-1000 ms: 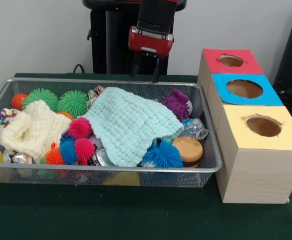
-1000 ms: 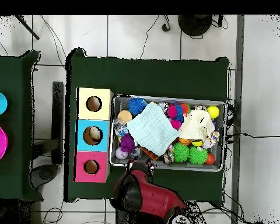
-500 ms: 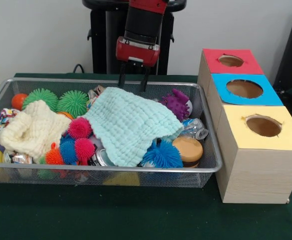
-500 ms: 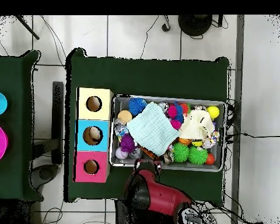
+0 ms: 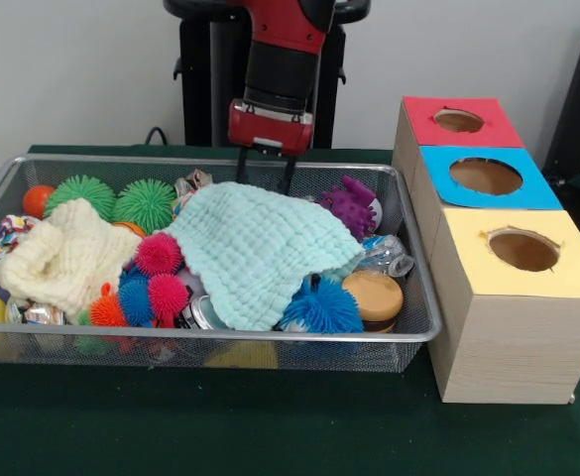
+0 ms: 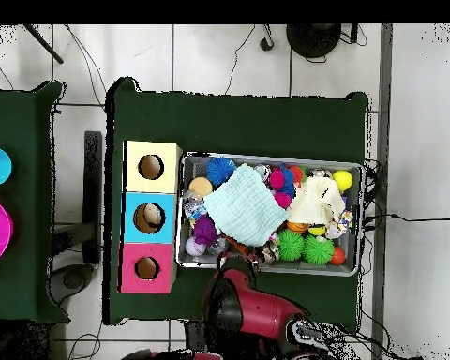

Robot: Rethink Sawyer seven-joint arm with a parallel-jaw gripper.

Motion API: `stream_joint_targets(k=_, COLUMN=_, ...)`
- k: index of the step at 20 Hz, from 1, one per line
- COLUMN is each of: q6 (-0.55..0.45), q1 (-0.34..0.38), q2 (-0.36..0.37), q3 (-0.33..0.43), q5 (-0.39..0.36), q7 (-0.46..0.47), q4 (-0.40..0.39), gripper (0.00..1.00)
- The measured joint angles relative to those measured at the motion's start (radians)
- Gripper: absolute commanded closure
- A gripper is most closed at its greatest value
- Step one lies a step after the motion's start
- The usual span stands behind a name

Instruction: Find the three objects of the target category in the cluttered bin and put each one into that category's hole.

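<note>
Gripper (image 5: 265, 172), jaws parted and empty, hangs over the wire bin's (image 5: 408, 332) far rim, just above a mint cloth (image 5: 255, 253). We see spiky balls (image 5: 146, 203) beside the cloth. We judge the cloth could snag instead of a ball.

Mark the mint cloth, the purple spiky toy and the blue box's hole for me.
mint cloth (image 5: 255, 248), front view, middle of its top fold.
purple spiky toy (image 5: 350, 205), front view, centre of its body.
blue box's hole (image 5: 486, 176), front view, inside the opening.
</note>
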State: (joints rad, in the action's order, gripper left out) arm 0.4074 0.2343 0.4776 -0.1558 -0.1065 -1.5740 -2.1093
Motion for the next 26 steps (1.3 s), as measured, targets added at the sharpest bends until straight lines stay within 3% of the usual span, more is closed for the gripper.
stream_joint_targets(k=6, q6=0.076, q1=0.004, q2=-0.06, q3=0.013, q5=-0.014, q7=0.0, q4=0.019, gripper=0.0)
stream_joint_targets(k=11, q6=0.106, q1=0.003, q2=-0.064, q3=0.013, q5=-0.019, q7=0.0, q4=0.019, gripper=0.0)
stream_joint_targets(k=26, q6=0.091, q1=-0.049, q2=0.016, q3=0.005, q5=-0.015, q7=0.0, q4=0.019, gripper=0.0)
